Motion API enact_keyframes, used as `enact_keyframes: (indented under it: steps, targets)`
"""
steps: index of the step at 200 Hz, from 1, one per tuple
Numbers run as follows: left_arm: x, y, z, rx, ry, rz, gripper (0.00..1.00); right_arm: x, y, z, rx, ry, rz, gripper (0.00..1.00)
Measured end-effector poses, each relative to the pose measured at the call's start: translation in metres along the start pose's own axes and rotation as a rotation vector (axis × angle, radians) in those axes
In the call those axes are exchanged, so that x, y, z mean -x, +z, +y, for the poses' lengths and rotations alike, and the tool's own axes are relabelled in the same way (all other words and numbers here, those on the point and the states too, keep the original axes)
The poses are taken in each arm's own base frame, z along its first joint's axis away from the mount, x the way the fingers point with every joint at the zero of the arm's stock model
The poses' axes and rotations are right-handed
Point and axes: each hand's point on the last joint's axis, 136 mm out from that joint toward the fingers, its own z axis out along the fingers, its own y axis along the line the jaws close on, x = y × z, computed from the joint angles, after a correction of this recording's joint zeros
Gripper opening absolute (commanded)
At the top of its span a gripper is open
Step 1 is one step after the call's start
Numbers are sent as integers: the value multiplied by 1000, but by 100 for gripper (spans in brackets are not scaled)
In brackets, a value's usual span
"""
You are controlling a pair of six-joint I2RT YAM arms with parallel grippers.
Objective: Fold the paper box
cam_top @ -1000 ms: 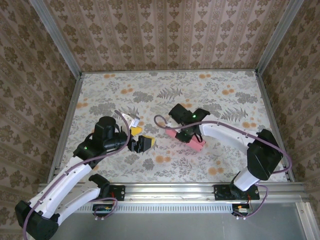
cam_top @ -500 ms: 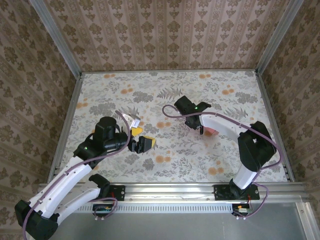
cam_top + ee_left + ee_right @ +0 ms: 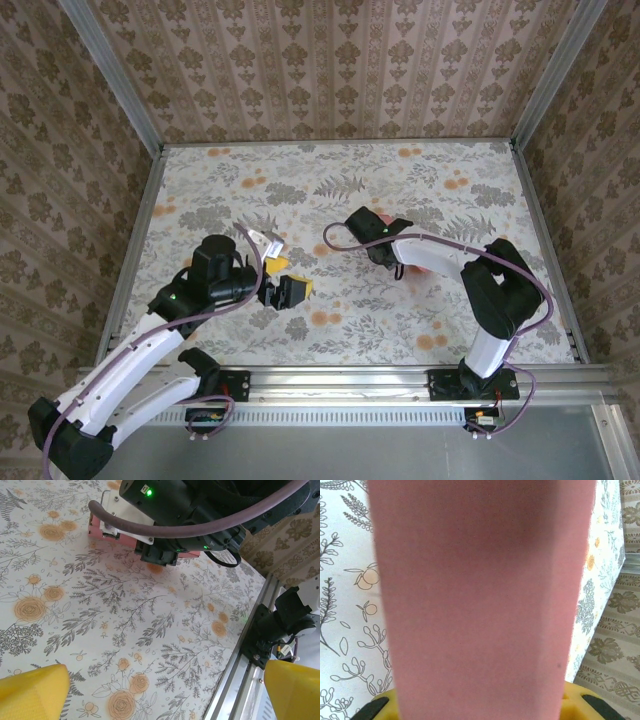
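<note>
The right pincer (image 3: 380, 248) grasps the pink thin-cardboard paper box (image 3: 480, 580); best press its crease squarely onto the floral tabletop (image 3: 450, 190), the released left pincer (image 3: 165, 690) bracing nearby.

overhead looks down; wrist cameras sit near table (image 3: 300, 180).

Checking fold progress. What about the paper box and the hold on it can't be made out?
- Flaps and creases of the paper box: right wrist view sits too close, edges cut it off.
- Box shape: in the top and left wrist views the right arm covers most of it.
- Hold of the right gripper: fingertips hidden behind the box in the right wrist view.
</note>
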Motion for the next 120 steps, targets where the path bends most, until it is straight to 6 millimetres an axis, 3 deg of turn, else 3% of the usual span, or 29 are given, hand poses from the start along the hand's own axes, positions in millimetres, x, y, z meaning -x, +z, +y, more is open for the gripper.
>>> enact_keyframes:
  steps: [62, 120]
  targets:
    - [-1, 1, -3, -6, 5, 4, 100, 7, -2, 7, -7, 2, -22, 37]
    - [-1, 1, -2, -4, 6, 3, 100, 11, -4, 20, 8, -5, -31, 52]
